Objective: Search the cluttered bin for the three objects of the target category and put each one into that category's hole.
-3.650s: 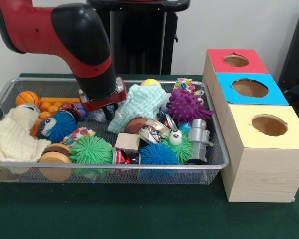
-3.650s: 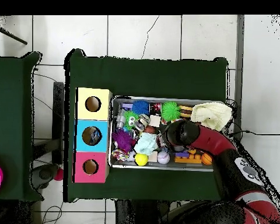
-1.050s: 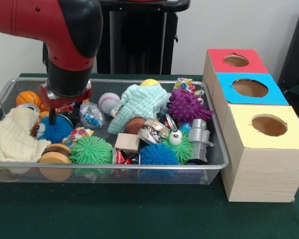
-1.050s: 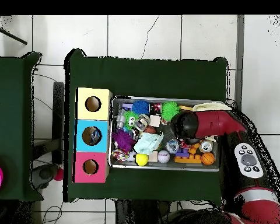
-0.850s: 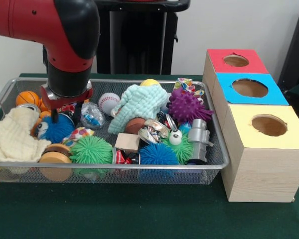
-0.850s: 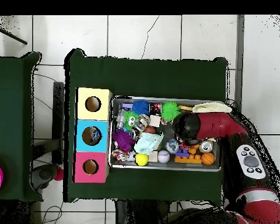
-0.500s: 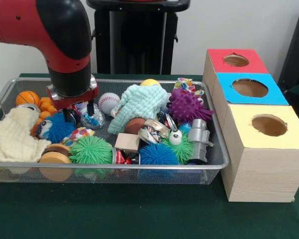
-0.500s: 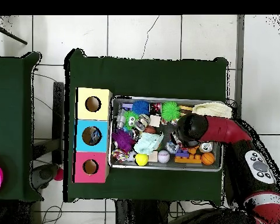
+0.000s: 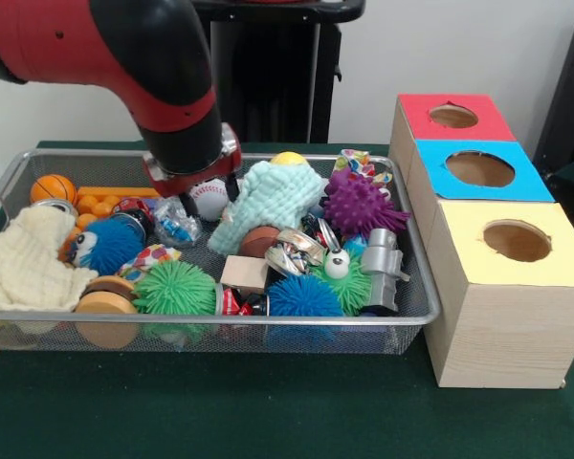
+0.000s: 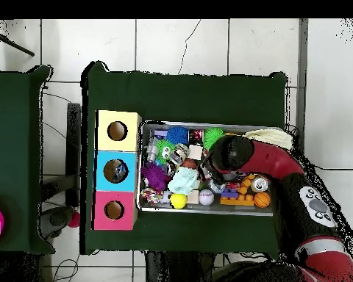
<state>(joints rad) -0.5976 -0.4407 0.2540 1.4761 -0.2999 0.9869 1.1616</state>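
Observation:
A wire bin (image 9: pixel 220 320) holds a heap of toys. Among them are a white baseball (image 9: pixel 210 199), a small orange basketball (image 9: pixel 53 188), a yellow ball (image 9: pixel 289 159) and a brown football (image 9: pixel 261 239). There are also spiky balls in purple (image 9: pixel 356 206), green (image 9: pixel 175 289) and blue (image 9: pixel 303 296). My gripper (image 9: pixel 209 194) hangs low at the back of the bin, open, with its fingers in front of the baseball. In the overhead view the arm (image 10: pixel 234 156) covers the gripper. The baseball (image 10: pixel 206 196) shows near the bin's lower rim.
Three wooden boxes stand right of the bin, with holes in red (image 9: pixel 454 117), blue (image 9: pixel 480 169) and yellow (image 9: pixel 517 241) tops. A teal cloth (image 9: pixel 266 203) lies just right of the gripper. A cream cloth (image 9: pixel 24 258) drapes the left end. A blue furry toy (image 9: pixel 105 244) sits front left.
The arm has swung from above the blue furry toy toward the bin's middle. The gripper now stands in front of the baseball beside the teal cloth, and nothing has been lifted.

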